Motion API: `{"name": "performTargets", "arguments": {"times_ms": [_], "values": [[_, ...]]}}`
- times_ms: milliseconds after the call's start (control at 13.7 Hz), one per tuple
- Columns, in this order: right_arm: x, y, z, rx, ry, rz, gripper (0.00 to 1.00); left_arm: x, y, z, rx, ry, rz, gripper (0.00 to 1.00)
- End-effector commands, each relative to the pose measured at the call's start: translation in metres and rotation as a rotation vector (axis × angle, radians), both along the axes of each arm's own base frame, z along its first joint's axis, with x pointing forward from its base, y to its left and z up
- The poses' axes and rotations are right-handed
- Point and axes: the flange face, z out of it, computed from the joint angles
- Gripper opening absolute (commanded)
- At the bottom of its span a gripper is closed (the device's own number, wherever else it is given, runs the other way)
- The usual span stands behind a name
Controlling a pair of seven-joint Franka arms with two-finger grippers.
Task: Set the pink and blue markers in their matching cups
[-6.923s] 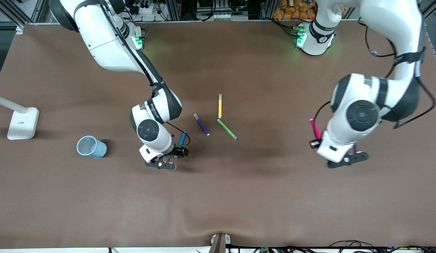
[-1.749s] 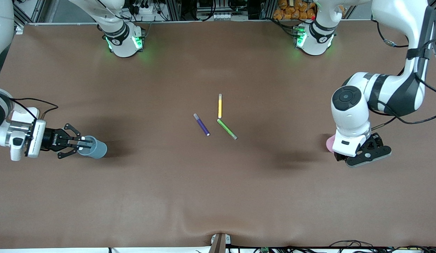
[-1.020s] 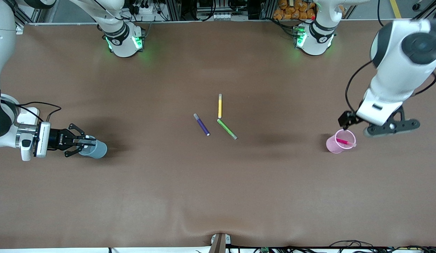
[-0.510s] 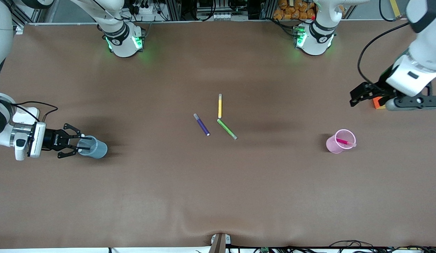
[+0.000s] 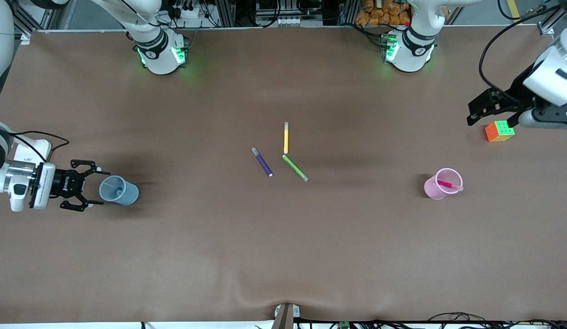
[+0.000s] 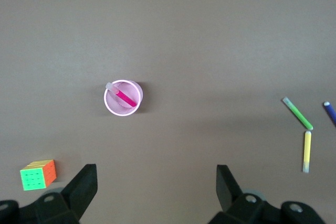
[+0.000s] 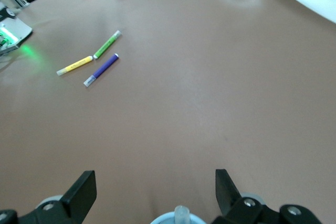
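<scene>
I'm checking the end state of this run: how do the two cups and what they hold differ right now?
The pink cup stands toward the left arm's end of the table, the blue cup toward the right arm's end. The pink marker leans out over its cup's rim; the blue marker barely shows inside its cup. The open right gripper is beside the blue cup; the open left gripper is far from the pink cup. Both cups stand upright.

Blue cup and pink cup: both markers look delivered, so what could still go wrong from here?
1. The right pincer, open, sits right beside the blue cup; pulling away carelessly could knock it over.
2. The pink marker leans over the pink cup rim, so a bump might tip it.
</scene>
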Motion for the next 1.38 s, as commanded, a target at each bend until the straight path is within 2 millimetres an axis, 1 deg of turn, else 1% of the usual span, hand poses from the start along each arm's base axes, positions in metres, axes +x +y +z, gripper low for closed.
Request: {"name": "performTargets", "arguments": {"times_ms": [0, 73, 146, 219, 510, 583, 656, 729, 802, 874, 947, 1093, 1239, 1312], "values": [[0.0, 0.011, 0.035, -0.093, 0.052, -0.044, 1.0, 0.0, 0.007, 0.015, 0.005, -0.003, -0.055, 1.0], [0.001, 0.019, 0.042, -0.122, 0.076, -0.06, 1.0, 0.0, 0.01, 0.014, 0.002, -0.001, -0.045, 1.0], [0.002, 0.024, 0.053, -0.163, 0.086, -0.078, 1.0, 0.001, 0.025, 0.014, -0.008, 0.002, -0.009, 1.0], [0.002, 0.033, 0.062, -0.202, 0.106, -0.093, 1.0, 0.001, 0.033, 0.016, -0.014, 0.0, 0.02, 1.0], [0.001, 0.069, 0.095, -0.353, 0.192, -0.149, 1.0, -0.005, 0.045, 0.023, 0.008, -0.005, 0.042, 1.0], [-0.001, 0.08, 0.105, -0.415, 0.215, -0.169, 1.0, -0.006, 0.059, 0.025, 0.011, -0.008, 0.067, 1.0], [-0.004, 0.092, 0.118, -0.487, 0.236, -0.197, 1.0, -0.011, 0.057, 0.029, 0.009, -0.004, 0.074, 1.0], [-0.007, 0.106, 0.131, -0.55, 0.255, -0.229, 1.0, -0.013, 0.055, 0.029, 0.006, 0.01, 0.118, 1.0], [-0.013, 0.121, 0.141, -0.602, 0.278, -0.274, 1.0, -0.014, 0.057, 0.031, 0.006, 0.008, 0.13, 1.0], [-0.016, 0.13, 0.151, -0.637, 0.299, -0.329, 1.0, -0.014, 0.057, 0.031, 0.008, 0.008, 0.129, 1.0], [-0.019, 0.129, 0.16, -0.678, 0.316, -0.389, 1.0, -0.014, 0.058, 0.03, 0.019, 0.009, 0.125, 1.0], [-0.027, 0.128, 0.179, -0.739, 0.363, -0.509, 1.0, -0.014, 0.062, 0.037, 0.028, -0.007, 0.123, 1.0], [-0.034, 0.124, 0.194, -0.735, 0.398, -0.614, 1.0, -0.015, 0.064, 0.038, 0.025, -0.005, 0.125, 1.0], [-0.037, 0.12, 0.202, -0.729, 0.409, -0.665, 1.0, -0.015, 0.068, 0.038, 0.025, -0.005, 0.131, 1.0]]}}
